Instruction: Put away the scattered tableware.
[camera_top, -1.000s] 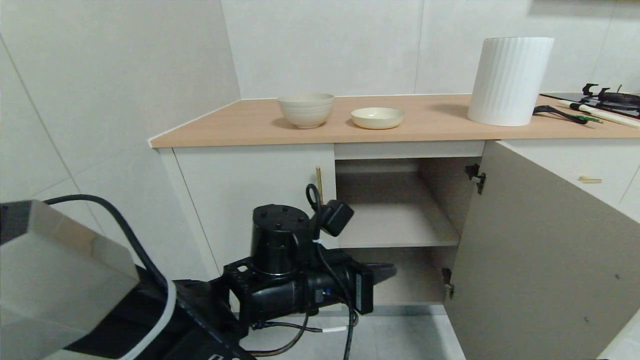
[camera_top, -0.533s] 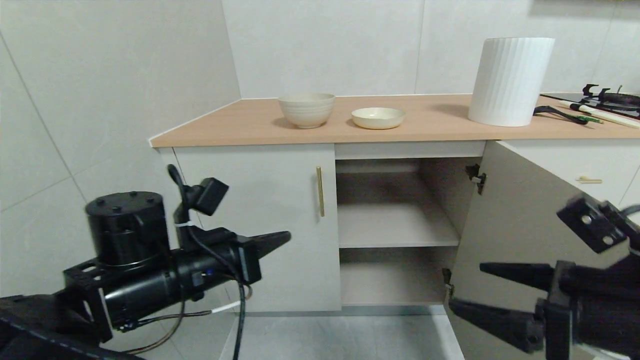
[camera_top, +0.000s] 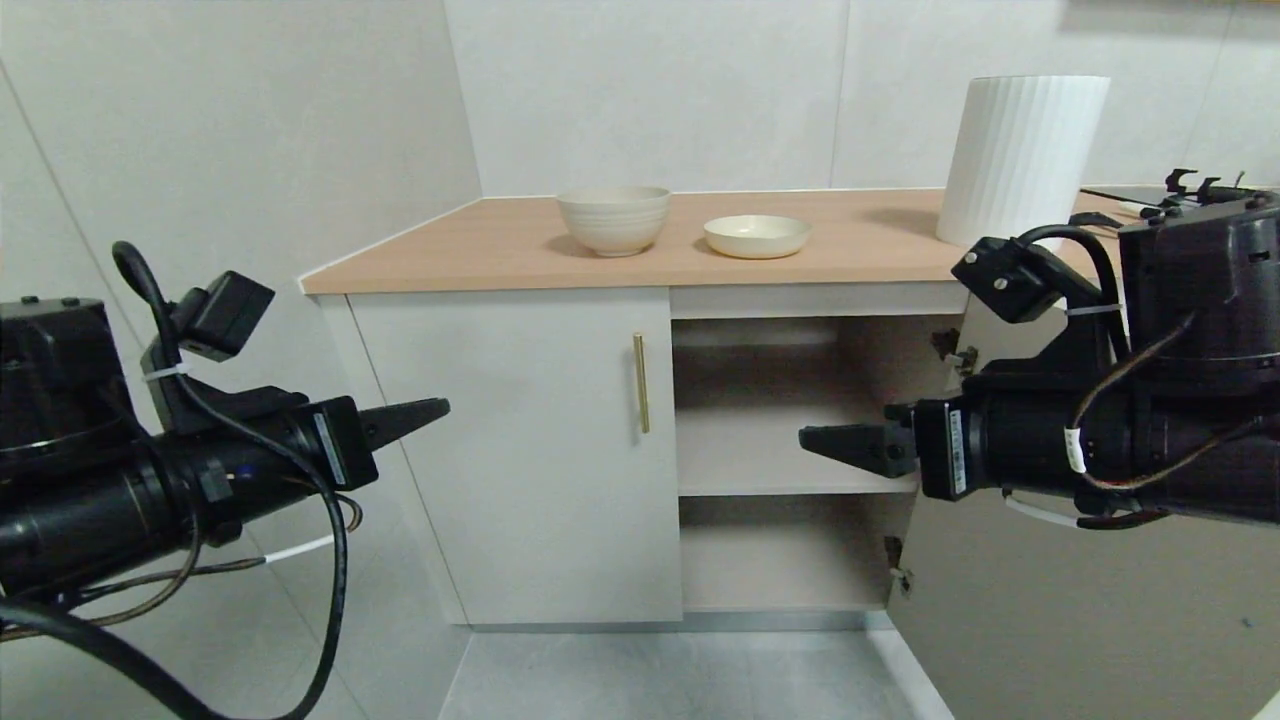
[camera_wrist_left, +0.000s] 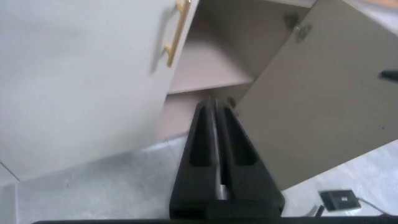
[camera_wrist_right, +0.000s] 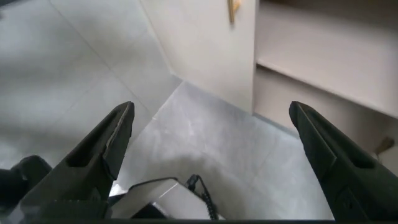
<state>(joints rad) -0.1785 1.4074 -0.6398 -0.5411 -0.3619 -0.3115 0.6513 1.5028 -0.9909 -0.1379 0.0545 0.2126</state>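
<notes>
Pale tiled walls (camera_top: 640, 90) meet in a corner behind a wood-topped counter (camera_top: 480, 250). Beneath it, the cabinet's left door (camera_top: 520, 450) is shut, a brass handle (camera_top: 640, 383) upright near its edge. The right door (camera_top: 1050, 600) stands open, showing 1 shelf (camera_top: 770, 455). The floor (camera_top: 680, 675) is grey tile.

No word, number or sign can be read anywhere. A pale sticker (camera_top: 955, 437) on the collar behind the right gripper (camera_top: 815, 440) and a second sticker (camera_top: 327, 436) behind the left gripper (camera_top: 438, 407) carry marks too small to make out.
</notes>
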